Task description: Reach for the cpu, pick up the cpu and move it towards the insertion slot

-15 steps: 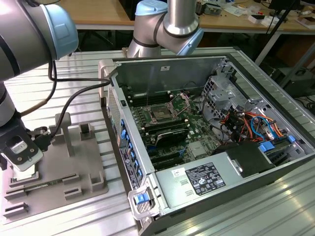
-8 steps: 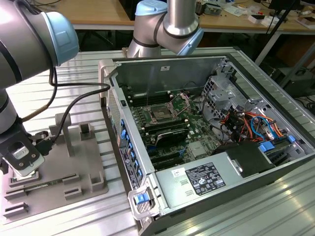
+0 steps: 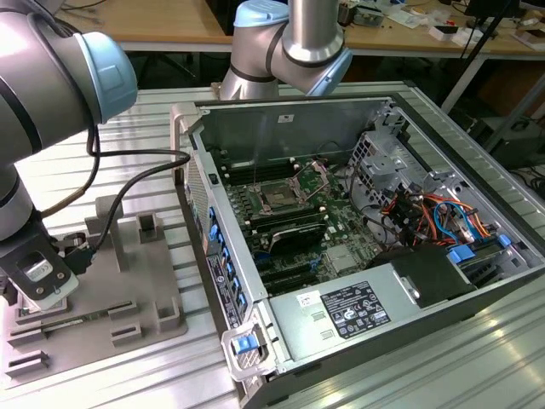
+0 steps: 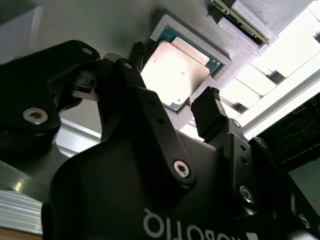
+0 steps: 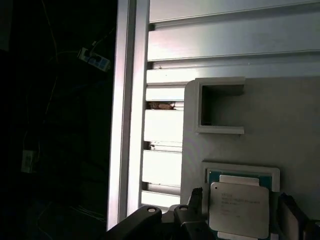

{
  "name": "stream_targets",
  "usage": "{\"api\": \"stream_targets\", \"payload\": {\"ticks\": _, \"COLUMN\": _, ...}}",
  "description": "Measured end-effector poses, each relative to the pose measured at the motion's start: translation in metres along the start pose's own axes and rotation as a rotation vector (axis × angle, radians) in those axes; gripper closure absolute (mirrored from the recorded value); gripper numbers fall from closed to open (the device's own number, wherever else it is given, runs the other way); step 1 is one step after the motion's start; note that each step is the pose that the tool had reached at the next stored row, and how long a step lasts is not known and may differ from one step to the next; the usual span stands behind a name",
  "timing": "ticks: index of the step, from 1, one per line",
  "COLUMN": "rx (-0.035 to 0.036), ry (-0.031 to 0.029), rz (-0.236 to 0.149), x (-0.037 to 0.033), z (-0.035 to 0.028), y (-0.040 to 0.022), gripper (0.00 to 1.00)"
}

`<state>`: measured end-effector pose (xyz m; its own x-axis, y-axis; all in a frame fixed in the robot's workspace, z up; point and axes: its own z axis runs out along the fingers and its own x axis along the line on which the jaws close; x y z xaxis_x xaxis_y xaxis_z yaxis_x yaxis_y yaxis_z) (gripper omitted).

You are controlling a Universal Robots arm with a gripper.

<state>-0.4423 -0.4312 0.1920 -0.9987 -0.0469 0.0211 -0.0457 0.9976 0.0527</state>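
The gripper [image 4: 175, 77] has its jaws open on both sides of the cpu [image 4: 175, 70], which lies in a grey holder [image 3: 153, 285] on the ribbed metal table [image 3: 128, 141] at the exterior view's left. Wooden desks [image 3: 162, 21] stand far behind.

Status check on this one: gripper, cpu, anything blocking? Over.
Open gripper straddling the cpu, no contact seen. Chip lies in pocket of the grey fixture, unlifted. Nothing seen blocking the way to the insertion slot.
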Motion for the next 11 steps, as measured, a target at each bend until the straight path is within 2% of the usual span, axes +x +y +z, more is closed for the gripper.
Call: {"api": "stream_targets", "payload": {"ticks": 11, "rx": 0.0004, "ry": 0.0004, "rz": 0.001, "x": 0.0000, "z": 0.0045, "y": -0.0005, "gripper": 0.34}}
